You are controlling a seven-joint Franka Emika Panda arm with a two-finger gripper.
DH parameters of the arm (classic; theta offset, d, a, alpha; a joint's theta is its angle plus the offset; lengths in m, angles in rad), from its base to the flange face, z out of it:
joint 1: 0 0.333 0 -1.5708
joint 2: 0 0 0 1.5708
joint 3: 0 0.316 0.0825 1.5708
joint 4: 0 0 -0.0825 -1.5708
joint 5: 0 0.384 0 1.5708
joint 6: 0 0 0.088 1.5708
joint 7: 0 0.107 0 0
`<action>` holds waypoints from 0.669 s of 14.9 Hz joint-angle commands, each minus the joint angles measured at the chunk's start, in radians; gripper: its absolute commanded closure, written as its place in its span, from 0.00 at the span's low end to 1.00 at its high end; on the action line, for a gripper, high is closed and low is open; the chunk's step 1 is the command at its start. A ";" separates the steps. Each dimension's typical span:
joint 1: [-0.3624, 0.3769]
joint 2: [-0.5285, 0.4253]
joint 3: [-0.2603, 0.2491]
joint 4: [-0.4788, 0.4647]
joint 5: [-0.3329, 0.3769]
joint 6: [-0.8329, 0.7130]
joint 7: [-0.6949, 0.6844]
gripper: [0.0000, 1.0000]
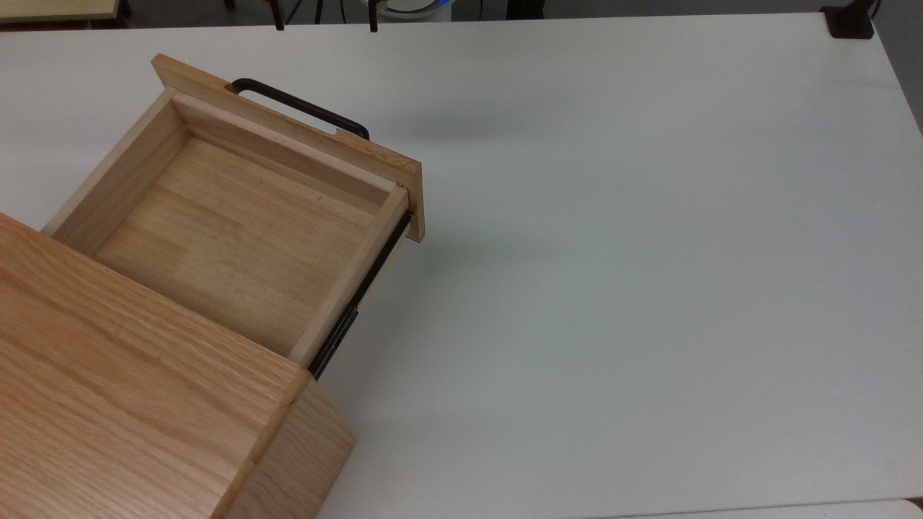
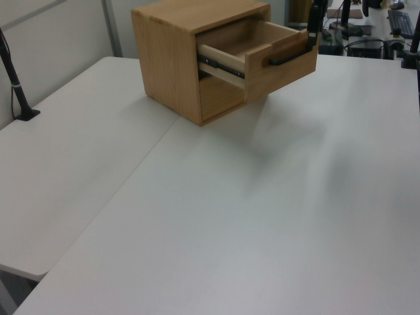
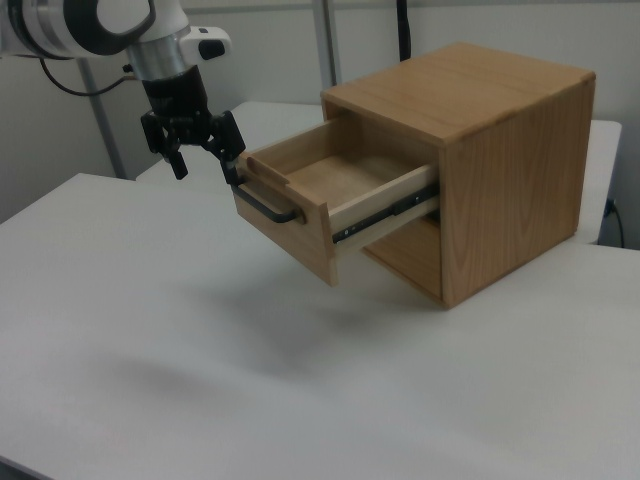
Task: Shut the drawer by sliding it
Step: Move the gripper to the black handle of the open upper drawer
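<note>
The drawer is a light wooden box, pulled well out of the oak cabinet. Its black bar handle sits on the flat front panel, and a black side rail is exposed. In the right view my gripper hangs open just left of the drawer's front panel, close to the far end of the handle, with nothing between its fingers. Its two fingertips poke in at the top view's upper edge, beyond the handle. In the left view the gripper stands right beside the drawer.
The cabinet stands on a wide white table, with a lower compartment under the drawer. A black clamp sits at the top view's upper right corner. A black pole stands at the left view's left edge.
</note>
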 commanded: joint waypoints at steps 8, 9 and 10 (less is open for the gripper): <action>0.019 -0.021 -0.012 -0.029 -0.013 -0.015 0.000 0.00; 0.019 -0.021 -0.011 -0.029 -0.012 -0.015 0.000 0.00; 0.019 -0.020 -0.012 -0.029 -0.013 -0.015 0.000 0.00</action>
